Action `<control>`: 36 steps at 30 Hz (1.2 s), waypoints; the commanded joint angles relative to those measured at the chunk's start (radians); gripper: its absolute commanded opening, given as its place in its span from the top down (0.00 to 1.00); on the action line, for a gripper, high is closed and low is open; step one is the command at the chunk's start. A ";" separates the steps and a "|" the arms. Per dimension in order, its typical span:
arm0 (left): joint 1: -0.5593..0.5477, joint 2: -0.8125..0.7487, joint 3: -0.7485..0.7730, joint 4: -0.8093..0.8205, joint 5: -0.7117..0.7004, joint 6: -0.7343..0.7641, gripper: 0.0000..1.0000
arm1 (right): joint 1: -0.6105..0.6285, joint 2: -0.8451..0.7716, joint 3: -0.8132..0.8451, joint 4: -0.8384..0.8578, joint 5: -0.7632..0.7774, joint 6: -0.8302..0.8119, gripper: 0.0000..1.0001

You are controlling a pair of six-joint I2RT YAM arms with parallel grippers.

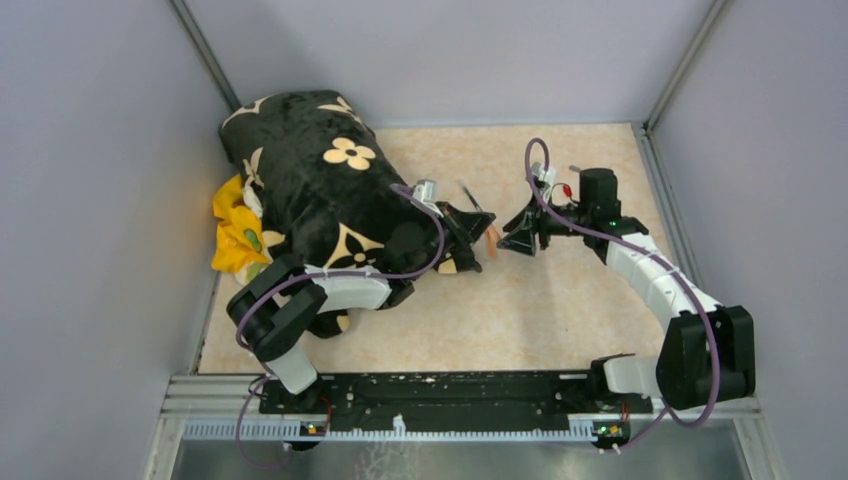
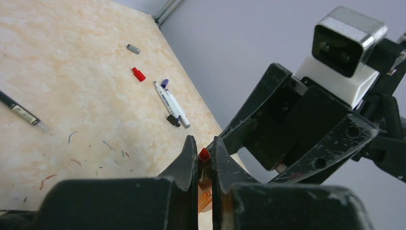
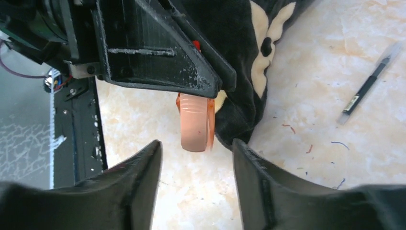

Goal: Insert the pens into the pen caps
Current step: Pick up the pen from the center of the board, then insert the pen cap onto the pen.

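Left wrist cam has the left gripper (image 2: 204, 143) clamped shut on the orange marker (image 2: 204, 155), with its red tip poking up between the fingers. The right wrist cam shows the other end of that marker hanging out below the left gripper, right in front of the right gripper (image 3: 196, 143). That one's jaws are spread well apart, with nothing in them and not touching the marker. Everything else is lying on the tabletop (image 2: 72, 57). Two white markers (image 2: 171, 104) sit side by side and touching, with a purple cap (image 2: 164, 83) at the far end and a black cap (image 2: 173, 120) at the near end; can't tell if those are pushed on or just lying against them. There's print on the white barrels but it's too small to read. A red cap (image 2: 139, 74) sits loose nearby and a grey cap (image 2: 133, 48) a bit beyond it. The dark pen (image 2: 21, 112) is well off to the side with a pale label, also unreadable. From the top cam, the left arm reaches over a black cloth (image 1: 310, 170) with cream flower shapes, no letters I can make out.
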 commanded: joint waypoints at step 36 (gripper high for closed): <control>0.075 -0.126 -0.177 0.266 0.178 -0.060 1.00 | 0.155 0.051 -0.049 0.267 -0.244 0.232 0.61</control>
